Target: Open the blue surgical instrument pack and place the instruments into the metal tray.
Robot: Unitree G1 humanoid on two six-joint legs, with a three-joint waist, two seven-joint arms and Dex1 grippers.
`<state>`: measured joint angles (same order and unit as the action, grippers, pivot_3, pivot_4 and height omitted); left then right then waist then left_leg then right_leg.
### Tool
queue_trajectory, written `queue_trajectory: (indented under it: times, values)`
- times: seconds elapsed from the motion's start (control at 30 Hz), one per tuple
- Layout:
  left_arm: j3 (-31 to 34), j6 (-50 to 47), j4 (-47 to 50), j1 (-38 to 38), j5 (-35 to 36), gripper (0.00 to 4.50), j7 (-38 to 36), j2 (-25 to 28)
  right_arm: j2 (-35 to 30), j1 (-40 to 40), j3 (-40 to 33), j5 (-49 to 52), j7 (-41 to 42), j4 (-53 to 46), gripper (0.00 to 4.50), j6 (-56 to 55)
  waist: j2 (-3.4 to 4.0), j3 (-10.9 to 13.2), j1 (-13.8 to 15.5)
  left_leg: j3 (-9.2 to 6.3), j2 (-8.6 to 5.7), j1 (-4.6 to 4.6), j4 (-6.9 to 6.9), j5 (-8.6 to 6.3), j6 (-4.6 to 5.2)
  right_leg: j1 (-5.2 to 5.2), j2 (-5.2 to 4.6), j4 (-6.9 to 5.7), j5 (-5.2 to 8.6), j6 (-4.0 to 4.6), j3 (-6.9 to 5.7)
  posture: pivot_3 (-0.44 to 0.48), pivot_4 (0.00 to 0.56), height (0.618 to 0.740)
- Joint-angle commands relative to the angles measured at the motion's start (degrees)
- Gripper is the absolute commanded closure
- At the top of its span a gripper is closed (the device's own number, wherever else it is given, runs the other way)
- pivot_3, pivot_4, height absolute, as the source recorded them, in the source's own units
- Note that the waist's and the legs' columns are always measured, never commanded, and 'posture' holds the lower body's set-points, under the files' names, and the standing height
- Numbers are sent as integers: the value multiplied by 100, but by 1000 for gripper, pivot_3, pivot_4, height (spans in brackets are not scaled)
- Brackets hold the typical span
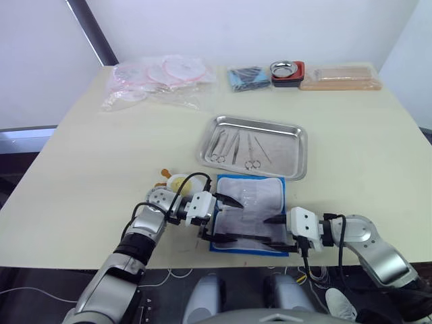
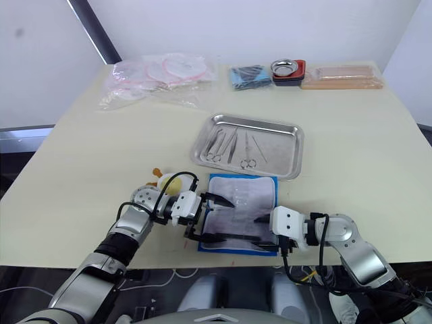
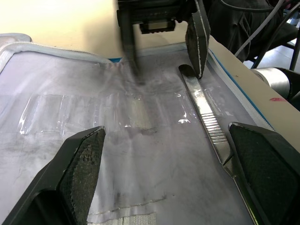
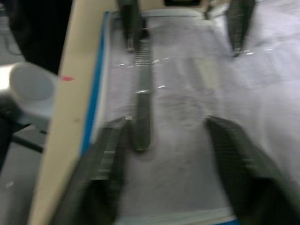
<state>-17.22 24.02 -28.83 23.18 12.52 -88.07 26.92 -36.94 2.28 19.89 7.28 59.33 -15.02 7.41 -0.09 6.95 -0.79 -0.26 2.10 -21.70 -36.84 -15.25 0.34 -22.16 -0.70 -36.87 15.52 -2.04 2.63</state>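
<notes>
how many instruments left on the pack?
1: a scalpel lies along the near edge of the open pack, between both open grippers. The rest lie in the tray. More may be hidden behind the grippers.

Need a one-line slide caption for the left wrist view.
Open left gripper straddles the opened blue pack's lining, scalpel by one finger.

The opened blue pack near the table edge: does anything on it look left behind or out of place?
Yes. One scalpel lies on the blue pack's grey lining, between both open tools, while other instruments lie in the metal tray.
</notes>
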Motion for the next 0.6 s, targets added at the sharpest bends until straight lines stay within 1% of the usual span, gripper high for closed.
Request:
queue_trajectory:
  times: [0.03,0.07,0.1,0.13,0.27,0.37,0.47,0.6]
  values:
    - [-515,6,-543,-404,-679,0,-134,167,-135,-117,72,-152,14,188,3730,143,-10,-9,-2,-1,0,2,0,0,0,1,0,0,0,0,0,0,150,740]
    - [-519,17,-556,-399,-688,0,-131,169,-139,-116,74,-158,20,195,4007,143,-13,-14,-4,0,0,3,0,0,0,1,0,0,0,0,0,0,150,740]
    - [-525,35,-565,-396,-699,0,-129,174,-150,-117,82,-165,30,200,4419,142,-17,-18,-4,-1,0,3,0,0,0,2,0,0,0,0,0,0,150,740]
    - [-531,44,-567,-396,-702,0,-127,179,-161,-119,91,-175,36,200,4492,129,-18,-22,-4,0,1,4,0,0,0,3,0,0,0,0,0,0,150,740]
    - [-544,58,-561,-404,-696,0,-119,192,-167,-148,83,-165,6,126,4491,140,-14,-34,-3,-1,1,6,0,0,0,4,0,0,0,1,0,0,150,740]
    - [-553,78,-568,-408,-706,0,-111,201,-193,-123,24,-292,-184,-93,4491,288,-9,-38,-2,-1,1,5,0,0,0,4,0,0,0,1,-1,0,150,740]
    - [-560,87,-570,-415,-709,0,-104,201,-189,-87,-80,-193,-275,-358,4491,458,-6,-39,-1,-1,1,5,0,0,0,4,0,0,0,1,-1,0,150,740]
    - [-569,97,-583,-424,-717,0,-87,195,-403,-122,-278,-6,-256,-971,4491,759,-3,-39,-1,-1,1,4,-1,0,0,4,0,0,0,1,0,0,150,740]
